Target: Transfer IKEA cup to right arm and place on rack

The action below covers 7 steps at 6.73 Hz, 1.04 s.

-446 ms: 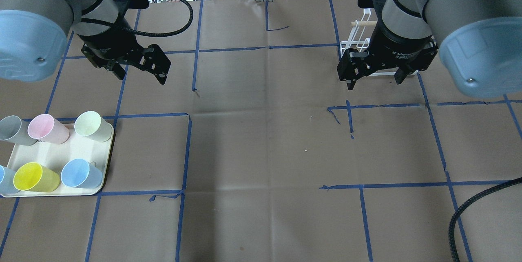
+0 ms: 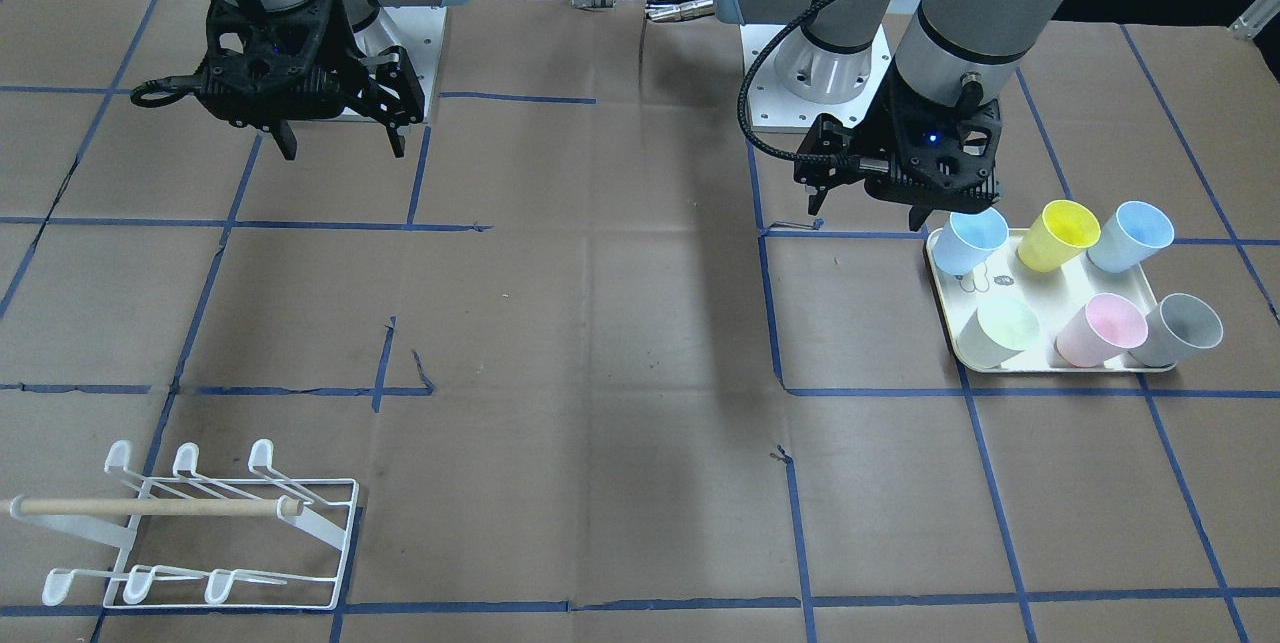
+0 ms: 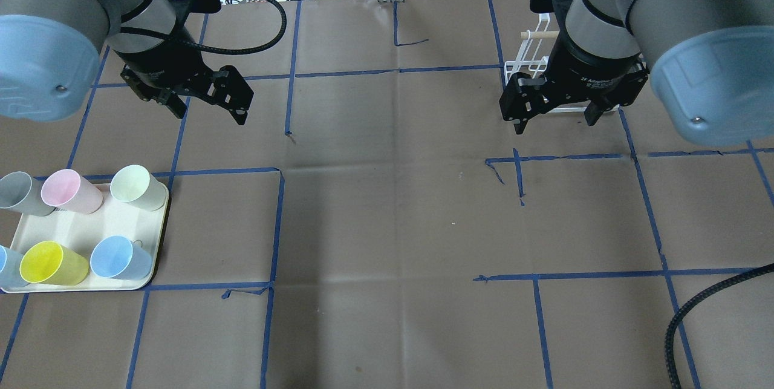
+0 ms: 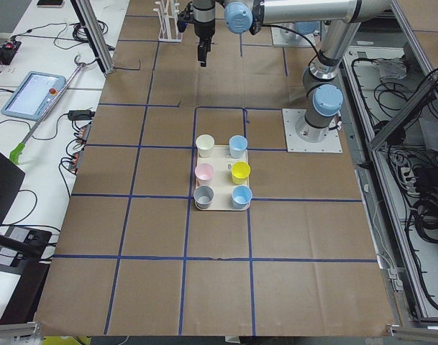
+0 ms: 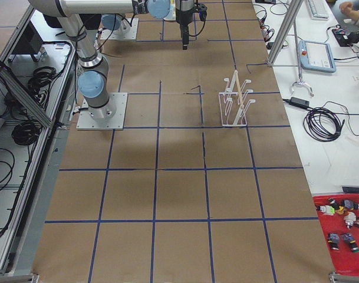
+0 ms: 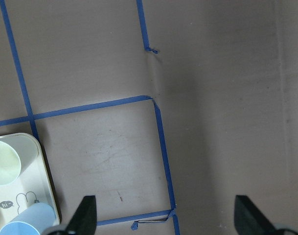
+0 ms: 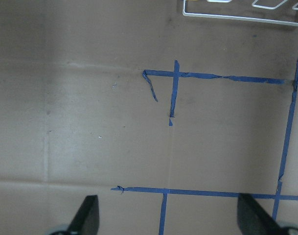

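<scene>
Several plastic cups stand on a cream tray (image 3: 91,222) at the table's left: grey, pink (image 3: 69,190), pale green (image 3: 138,186), yellow (image 3: 51,263) and two light blue (image 3: 119,258). My left gripper (image 3: 210,115) is open and empty, hovering above the table beyond the tray. In the front view it (image 2: 865,213) hangs just beside a light blue cup (image 2: 970,238). My right gripper (image 3: 555,125) is open and empty, high above the table in front of the white wire rack (image 3: 532,65). The rack (image 2: 200,523) stands empty with its wooden dowel across it.
Brown paper with blue tape lines covers the table. The left wrist view shows the tray corner (image 6: 43,171) with the pale green cup (image 6: 4,161). The right wrist view shows the rack's base (image 7: 246,14) at the top edge. Cables lie beyond the far edge.
Both arms have shifted only very slightly. Both grippers stay open and empty, and the cups have not moved.
</scene>
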### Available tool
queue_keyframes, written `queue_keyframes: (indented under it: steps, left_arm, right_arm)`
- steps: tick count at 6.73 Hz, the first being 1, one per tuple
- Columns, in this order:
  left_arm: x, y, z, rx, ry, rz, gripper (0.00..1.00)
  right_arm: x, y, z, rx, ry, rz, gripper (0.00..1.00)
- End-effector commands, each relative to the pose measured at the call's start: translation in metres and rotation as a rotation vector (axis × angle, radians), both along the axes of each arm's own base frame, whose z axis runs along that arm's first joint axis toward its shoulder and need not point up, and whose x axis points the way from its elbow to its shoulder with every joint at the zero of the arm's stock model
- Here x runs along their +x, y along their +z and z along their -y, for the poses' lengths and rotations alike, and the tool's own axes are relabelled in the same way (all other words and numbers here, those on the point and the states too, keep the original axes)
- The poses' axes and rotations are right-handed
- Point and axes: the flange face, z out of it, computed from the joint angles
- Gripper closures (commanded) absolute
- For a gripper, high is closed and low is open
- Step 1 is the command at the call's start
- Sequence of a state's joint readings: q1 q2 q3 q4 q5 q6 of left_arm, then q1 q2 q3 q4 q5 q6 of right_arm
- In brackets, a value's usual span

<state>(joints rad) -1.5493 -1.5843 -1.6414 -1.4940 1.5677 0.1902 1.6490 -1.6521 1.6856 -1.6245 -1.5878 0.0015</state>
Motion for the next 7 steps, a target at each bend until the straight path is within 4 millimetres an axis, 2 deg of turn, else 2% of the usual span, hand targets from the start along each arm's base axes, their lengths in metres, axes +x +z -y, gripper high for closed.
queue_keyframes:
  steps: [1,6,7]
  left_arm:
    - [0.0000,0.0007,-0.0002,-0.003,0.000,0.000,0.00]
    - [0.0045,0.0012,-0.0045,-0.007,0.000,0.002,0.00]
    - [0.0075,-0.0038,-0.0064,0.002,0.005,0.001,0.00]
  right_arm:
    - [0.0000,-0.0001,0.0000,0.000,0.000,0.000,0.00]
    - [-0.0001,-0.0008,0.0005,0.002,0.000,-0.002,0.00]
    - [-0.0002,-0.0008,0.0005,0.002,0.000,-0.003,0.00]
